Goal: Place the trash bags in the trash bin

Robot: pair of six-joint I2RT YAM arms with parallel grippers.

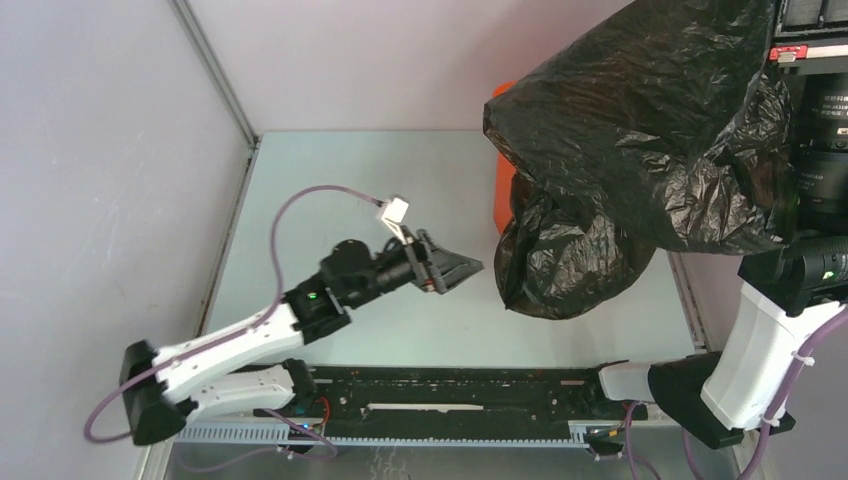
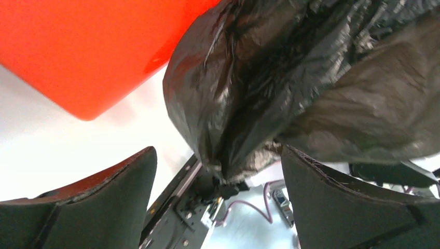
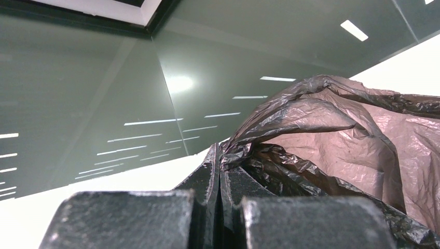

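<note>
Task judged not yet done. The bags (image 1: 640, 130) are held aloft at the upper right of the top view, pinched by the right tool (image 3: 220, 168), whose fingers are seen pressed together on a fold of black plastic. Whether one bag or several is held cannot be told. The lower lobe is seen hanging at centre right of the top view, in front of the bin (image 1: 503, 190), of which only an orange sliver is shown. In the left wrist view the bin's outer wall is seen at upper left, with the plastic beside it and outside it. The bin's interior is hidden in every view, so its contents cannot be stated. The left tool (image 1: 458, 270) is spread wide with nothing gripped, and is pointed at the hanging lobe above the counter (image 1: 330, 180). Left to do, as judged: the plastic is to be carried over the rim and released inside.
</note>
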